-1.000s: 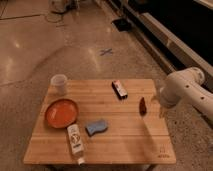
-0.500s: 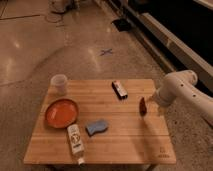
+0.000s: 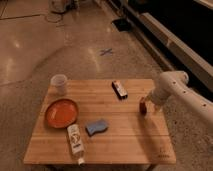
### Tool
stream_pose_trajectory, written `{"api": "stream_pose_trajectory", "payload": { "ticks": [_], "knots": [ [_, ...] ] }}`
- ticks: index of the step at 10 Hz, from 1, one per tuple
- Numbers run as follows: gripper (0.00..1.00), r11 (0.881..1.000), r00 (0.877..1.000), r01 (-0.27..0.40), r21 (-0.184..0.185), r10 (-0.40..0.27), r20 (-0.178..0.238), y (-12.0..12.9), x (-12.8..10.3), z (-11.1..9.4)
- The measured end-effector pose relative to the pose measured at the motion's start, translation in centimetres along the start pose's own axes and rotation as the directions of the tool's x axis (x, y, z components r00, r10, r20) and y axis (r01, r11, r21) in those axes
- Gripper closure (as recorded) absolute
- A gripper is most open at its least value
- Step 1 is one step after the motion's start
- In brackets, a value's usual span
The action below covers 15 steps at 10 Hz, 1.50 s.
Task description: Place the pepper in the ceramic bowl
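Camera view is taken up by a wooden table (image 3: 125, 142), over whose right edge a white arm (image 3: 176, 89) is bent. The ceramic bowl (image 3: 61, 113) is set at the left. The pepper (image 3: 143, 107) is stood near the right edge, well apart from it. The gripper (image 3: 148, 102) is held just beside the pepper; it is part open.

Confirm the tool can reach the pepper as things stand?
Likely yes: the tool hangs just above the pepper, near the edge of the table, with nothing standing between them.
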Motion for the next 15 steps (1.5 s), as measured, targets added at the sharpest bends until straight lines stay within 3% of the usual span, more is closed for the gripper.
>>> {"api": "stream_pose_trajectory", "payload": {
  "ticks": [3,5,8,9,11,13,15],
  "knots": [
    [0.39,0.996,0.997,0.074,-0.053,-0.074,0.018,-0.5,0.2,3.3],
    [0.55,0.991,0.994,0.105,-0.079,-0.103,0.021,-0.9,0.3,4.7],
    [0.87,0.982,0.989,0.150,-0.115,-0.149,0.015,-1.6,0.0,5.6],
    [0.97,0.978,0.986,0.166,-0.125,-0.166,0.012,-1.9,-0.4,5.4],
    [1.00,0.975,0.983,0.184,-0.126,-0.184,0.013,-2.7,-1.6,4.7],
    [1.00,0.966,0.973,0.232,-0.111,-0.230,0.029,-4.1,-5.1,2.7],
    [1.00,0.950,0.954,0.300,-0.083,-0.295,0.060,-5.4,-9.6,0.5]
  ]
}}
